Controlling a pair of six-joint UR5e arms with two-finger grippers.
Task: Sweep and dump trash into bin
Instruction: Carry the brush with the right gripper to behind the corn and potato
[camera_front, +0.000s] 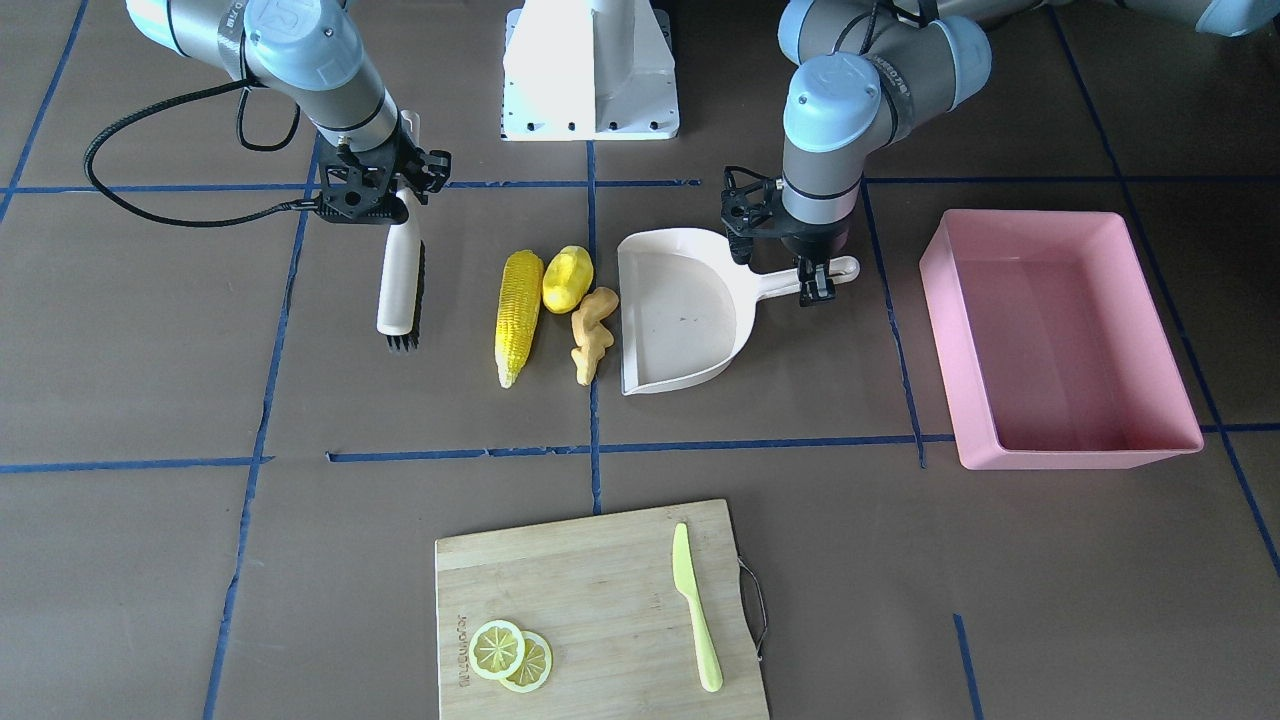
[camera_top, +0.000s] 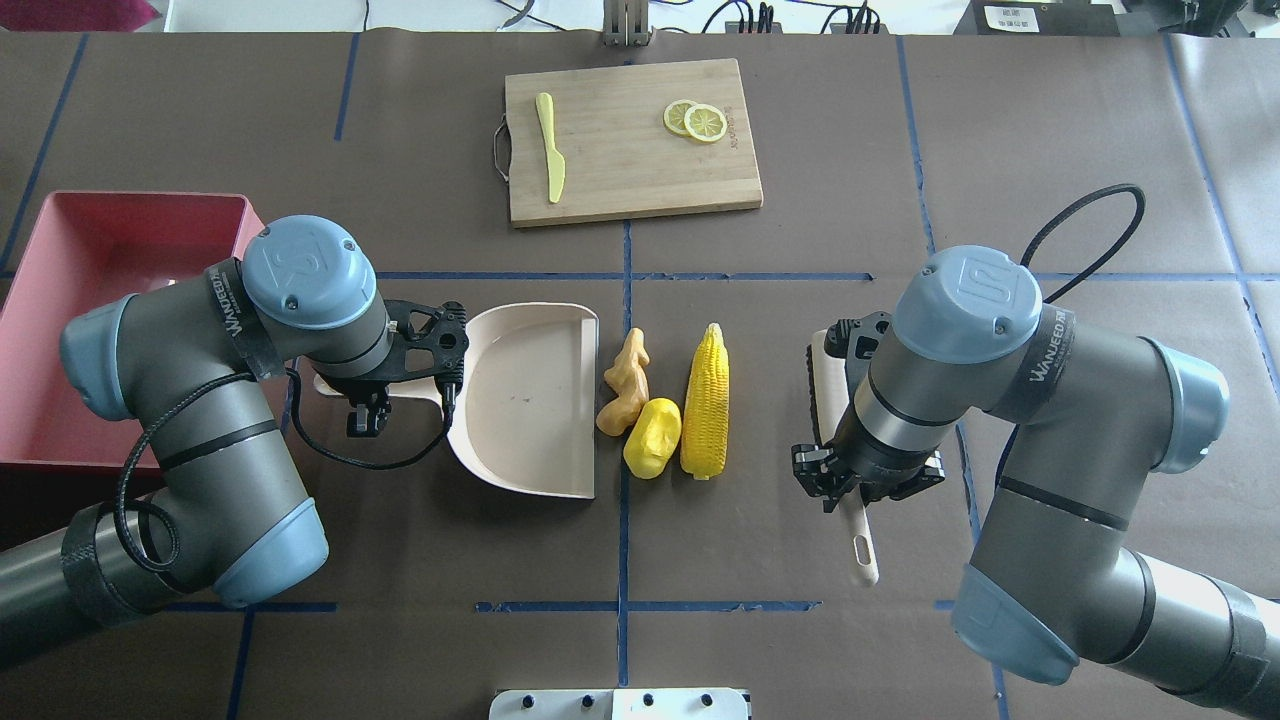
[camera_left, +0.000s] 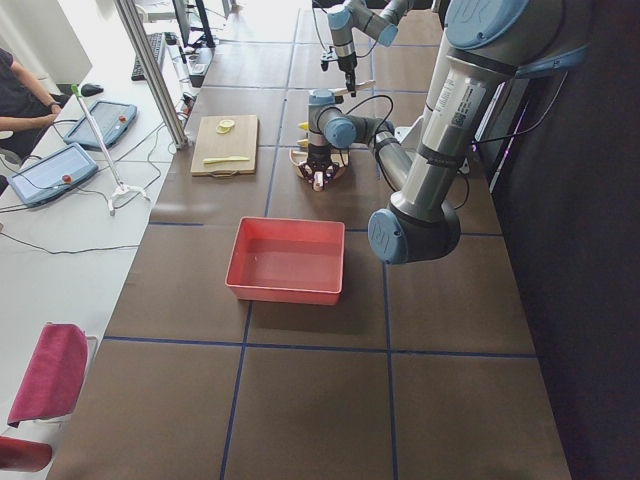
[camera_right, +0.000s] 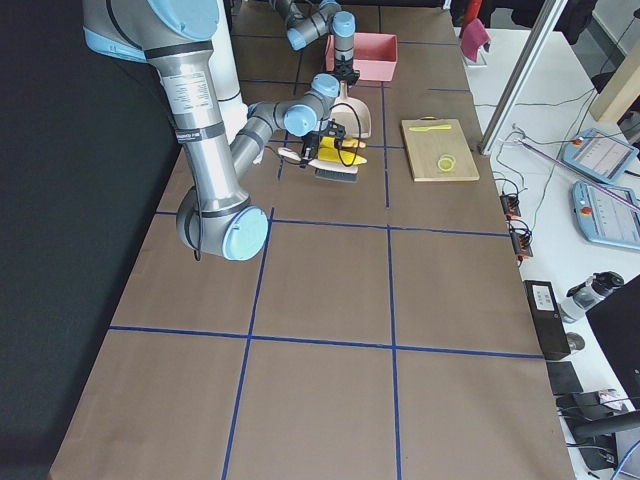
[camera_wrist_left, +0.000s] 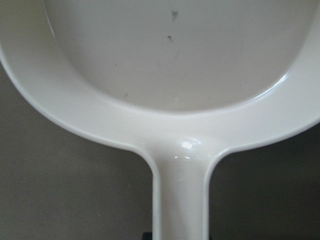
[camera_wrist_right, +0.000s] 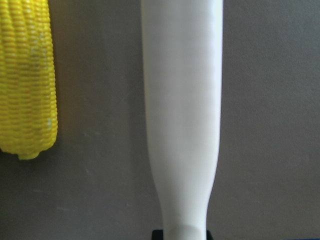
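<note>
You're starting the sweep: the dustpan (camera_top: 530, 400) holds nothing yet. Your left hand (camera_front: 815, 282) is clamped on its handle, your right hand (camera_front: 398, 192) on the brush (camera_top: 820, 375). Seen from overhead, the corn cob (camera_top: 705, 400), potato lump (camera_top: 652, 438) and ginger root (camera_top: 625, 382) lie at 9 o'clock of the right hand, just beside the pan's open lip. Next, I'd drive the brush toward 9 o'clock, pan held flat. The bin (camera_top: 80, 300) sits at 9 o'clock of the left hand.

A cutting board (camera_front: 585, 585) holds lemon slices (camera_front: 511, 655) and a yellow knife (camera_front: 694, 607).
</note>
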